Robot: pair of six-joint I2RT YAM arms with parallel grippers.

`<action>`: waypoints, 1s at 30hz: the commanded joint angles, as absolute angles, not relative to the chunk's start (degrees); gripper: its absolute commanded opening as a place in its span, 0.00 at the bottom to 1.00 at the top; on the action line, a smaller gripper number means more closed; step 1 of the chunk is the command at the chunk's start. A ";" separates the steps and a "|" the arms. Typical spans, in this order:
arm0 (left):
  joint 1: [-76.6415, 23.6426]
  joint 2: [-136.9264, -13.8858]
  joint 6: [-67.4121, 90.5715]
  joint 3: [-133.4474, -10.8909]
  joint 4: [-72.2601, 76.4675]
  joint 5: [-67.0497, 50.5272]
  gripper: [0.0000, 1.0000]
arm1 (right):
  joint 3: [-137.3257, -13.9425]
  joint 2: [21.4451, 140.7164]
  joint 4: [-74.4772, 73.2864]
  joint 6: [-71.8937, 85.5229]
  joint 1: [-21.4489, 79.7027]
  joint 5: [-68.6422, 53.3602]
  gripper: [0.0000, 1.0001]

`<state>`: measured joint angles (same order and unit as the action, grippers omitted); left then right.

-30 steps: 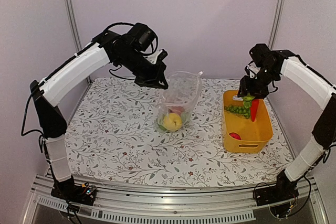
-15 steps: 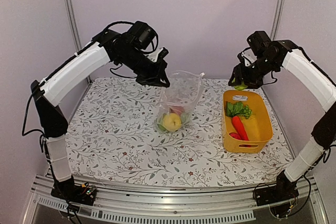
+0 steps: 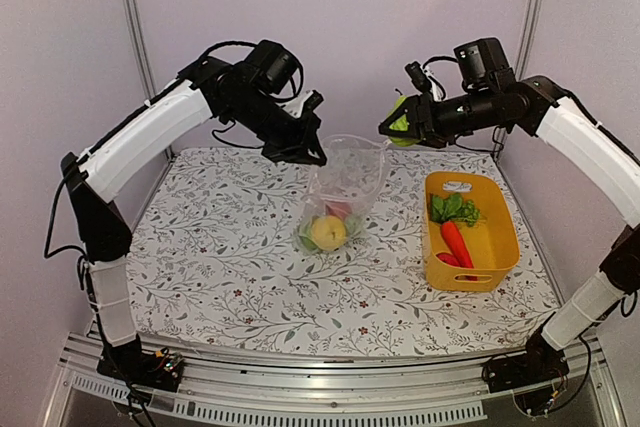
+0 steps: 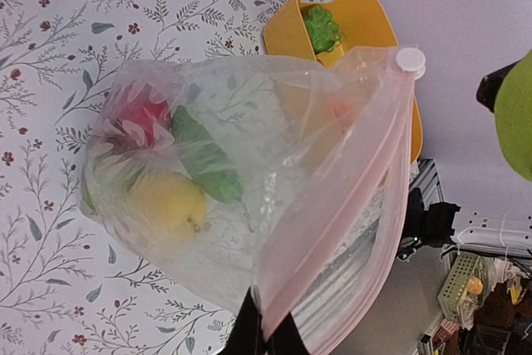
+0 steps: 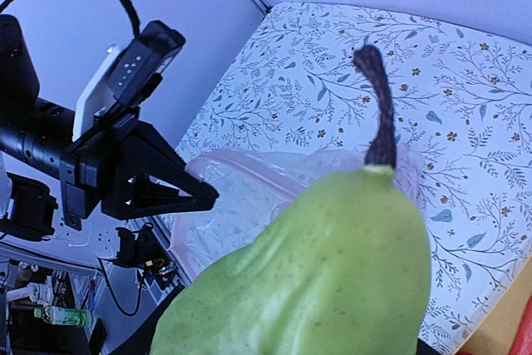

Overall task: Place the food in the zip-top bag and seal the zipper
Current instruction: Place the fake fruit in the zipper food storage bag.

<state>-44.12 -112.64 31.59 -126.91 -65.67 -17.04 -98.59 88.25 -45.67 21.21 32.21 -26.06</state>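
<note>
Floral-print cloth covers the counter (image 3: 230, 277); pale purple walls behind, metal frame posts in the back corners.

Zip-top bag (image 3: 345, 187): stands near the middle of the counter, bottom resting on the cloth, top pulled up and slightly to the right. Mouth hangs open. Zipper (image 4: 332, 230) shows as a pinkish strip along the mouth edge, with a white slider (image 4: 409, 59) at its far end.

Inside the bag, low down: yellow lemon (image 3: 327, 232), a red piece (image 4: 143, 114) above it, a green piece (image 4: 204, 164) between the two.

Left hand (image 3: 312, 157): fingers closed tight, pinching the mouth edge of the bag at its upper left corner and holding it up off the counter.

Right hand (image 3: 400, 127): reaches in from the right, raised, level with the top of the bag and just beside its upper right corner. Fingers part-way apart and clamped on a green pear (image 5: 332, 263) with a dark stem. Pear is in the air, outside the bag; contact with the plastic cannot be told.

Yellow basket (image 3: 470, 275): on the counter to the right of the bag, apart from it. Holds an orange-red carrot (image 3: 455, 242) with green leaves (image 3: 455, 209) and a small red ball (image 3: 447, 260) beside it.
</note>
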 commanded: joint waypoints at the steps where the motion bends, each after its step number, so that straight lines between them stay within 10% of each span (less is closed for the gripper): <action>1: -43.51 -113.51 32.02 -128.80 -65.01 -18.14 0.00 | -101.03 89.73 -41.24 22.36 37.65 -26.32 0.43; 5: -43.34 -113.31 32.14 -129.01 -65.04 -18.43 0.00 | -105.05 93.93 -43.48 22.15 42.32 -20.72 0.46; 16: -42.65 -112.58 32.08 -128.67 -65.26 -18.54 0.00 | -117.60 102.39 -57.04 23.96 44.56 -6.27 0.99; 30: -41.17 -110.55 32.44 -129.01 -60.85 -18.60 0.00 | -95.32 81.22 -48.36 23.57 34.15 12.57 0.96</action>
